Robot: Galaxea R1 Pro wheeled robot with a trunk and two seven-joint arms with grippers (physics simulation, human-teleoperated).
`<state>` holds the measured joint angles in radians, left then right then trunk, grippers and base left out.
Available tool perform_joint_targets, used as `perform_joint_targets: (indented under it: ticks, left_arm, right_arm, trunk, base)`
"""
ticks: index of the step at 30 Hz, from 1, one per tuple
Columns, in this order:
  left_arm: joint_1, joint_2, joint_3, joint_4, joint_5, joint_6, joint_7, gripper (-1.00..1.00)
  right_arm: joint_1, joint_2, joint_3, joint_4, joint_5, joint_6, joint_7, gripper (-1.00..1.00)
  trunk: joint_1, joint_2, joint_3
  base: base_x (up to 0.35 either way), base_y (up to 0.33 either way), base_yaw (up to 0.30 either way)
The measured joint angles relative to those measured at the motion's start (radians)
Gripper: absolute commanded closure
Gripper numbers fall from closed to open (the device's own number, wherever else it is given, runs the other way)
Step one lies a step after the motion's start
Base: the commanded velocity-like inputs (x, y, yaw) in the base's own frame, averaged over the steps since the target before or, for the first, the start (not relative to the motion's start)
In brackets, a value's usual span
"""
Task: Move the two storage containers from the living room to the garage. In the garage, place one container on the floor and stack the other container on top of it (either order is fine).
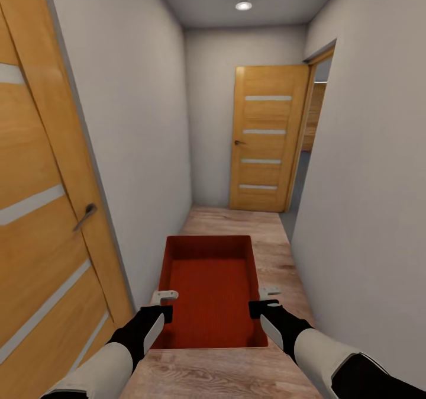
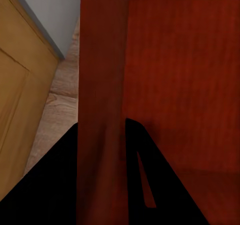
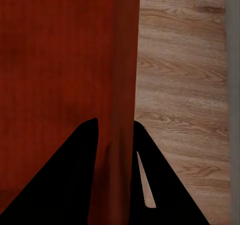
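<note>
Between both end effectors [image 1: 167,305] [image 1: 264,299], red container [image 1: 210,286]

Light wood-plank hallway floor [image 1: 278,251], grain seen running crosswise, narrowed between pale walls, nothing discernibly laid directly upon it

One red-orange storage container [image 1: 210,286] is counted, with two grippers, left [image 1: 164,305] and right [image 1: 264,301], two honey-wood doors, near [image 1: 41,209] and far [image 1: 267,138], and one ceiling lamp [image 1: 243,4].
</note>
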<state>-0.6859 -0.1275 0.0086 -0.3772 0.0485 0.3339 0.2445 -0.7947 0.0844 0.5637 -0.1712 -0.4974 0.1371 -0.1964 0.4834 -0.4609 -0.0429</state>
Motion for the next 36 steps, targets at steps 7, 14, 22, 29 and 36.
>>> perform_joint_targets:
  ticks: [7,14,22,29,36]
  left_arm:
    - [0.000,0.000,0.000,0.000,0.000,0.000,0.000,1.00]
    - [0.000,0.000,0.000,0.000,0.000,0.000,0.000,1.00]
    - [0.000,0.000,0.000,0.000,0.000,0.000,0.000,1.00]
    - [0.000,0.000,0.000,0.000,0.000,0.000,0.000,1.00]
    - [0.000,0.000,0.001,0.000,-0.001,0.000,0.000,1.00]
  right_arm:
    - [0.000,0.000,0.000,0.000,0.000,0.000,0.000,1.00]
    - [0.000,0.000,0.000,0.000,0.000,0.000,0.000,1.00]
    - [0.000,0.000,0.000,0.000,0.000,0.000,0.000,1.00]
    - [0.000,0.000,0.000,0.000,0.000,0.000,0.000,1.00]
    - [0.000,0.000,0.000,0.000,0.000,0.000,0.000,1.00]
  trunk:
    - [0.000,0.000,0.000]
    - [0.000,0.000,0.000]
    - [0.000,0.000,0.000]
    - [0.000,0.000,0.000]
    - [0.000,0.000,0.000]
  base:
    - [0.321,0.000,0.000]
    - [0.321,0.000,0.000]
    - [0.321,0.000,-0.013]
    - [0.321,0.000,-0.206]
    - [0.321,0.000,-0.136]
